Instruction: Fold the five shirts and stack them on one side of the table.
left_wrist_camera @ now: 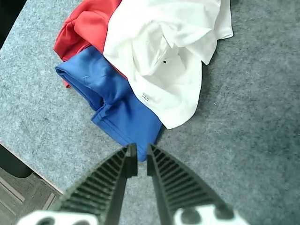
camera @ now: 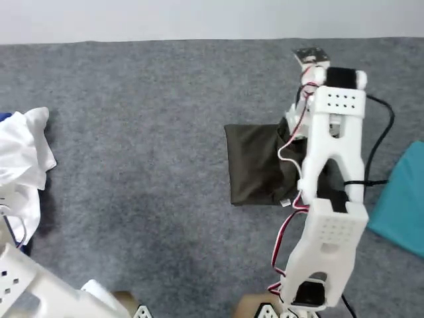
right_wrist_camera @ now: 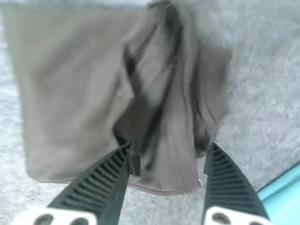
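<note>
A dark olive shirt lies folded on the grey felt table right of centre; in the right wrist view the olive shirt is rumpled along one side. My right gripper hangs open just above its near edge, fingers straddling the bunched cloth. The right arm covers the shirt's right part in the high view. A white shirt lies crumpled over a blue shirt and a red shirt at the table's left edge. My left gripper hovers shut above the blue shirt's corner.
A teal shirt lies at the table's right edge. The white shirt pile sits at the far left. The table edge runs close beside the blue shirt. Grey felt stretches between the two arms.
</note>
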Controlling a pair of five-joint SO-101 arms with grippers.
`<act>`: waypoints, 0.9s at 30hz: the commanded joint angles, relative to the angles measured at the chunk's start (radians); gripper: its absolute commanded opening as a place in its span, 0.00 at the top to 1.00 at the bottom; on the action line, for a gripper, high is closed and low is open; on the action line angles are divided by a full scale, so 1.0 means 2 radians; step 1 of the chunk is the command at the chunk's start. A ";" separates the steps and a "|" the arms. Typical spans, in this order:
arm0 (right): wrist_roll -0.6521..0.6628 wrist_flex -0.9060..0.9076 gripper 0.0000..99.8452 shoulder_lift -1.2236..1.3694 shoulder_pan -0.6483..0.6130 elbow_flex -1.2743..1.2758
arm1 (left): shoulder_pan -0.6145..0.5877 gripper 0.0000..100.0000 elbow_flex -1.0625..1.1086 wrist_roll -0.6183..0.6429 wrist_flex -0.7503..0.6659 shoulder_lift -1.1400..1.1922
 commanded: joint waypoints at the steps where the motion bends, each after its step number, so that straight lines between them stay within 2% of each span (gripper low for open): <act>1: -0.005 0.021 0.79 -0.062 -0.015 -0.007 | 0.002 0.95 -0.020 0.004 0.007 -0.008; 6: 0.015 0.021 0.99 -0.092 -0.044 0.031 | 0.002 0.95 -0.020 0.004 0.007 -0.008; 13: 0.031 0.020 0.99 -0.105 -0.105 0.097 | 0.002 0.95 -0.020 0.003 0.007 -0.008; 16: 0.031 0.007 0.99 -0.082 -0.107 0.099 | 0.002 0.95 -0.020 0.003 0.007 -0.008; 20: 0.037 -0.023 0.99 -0.023 -0.048 0.100 | 0.002 0.95 -0.020 0.003 0.007 -0.008; 27: 0.131 -0.025 0.99 0.017 0.113 0.097 | 0.002 0.95 -0.020 0.004 0.007 -0.008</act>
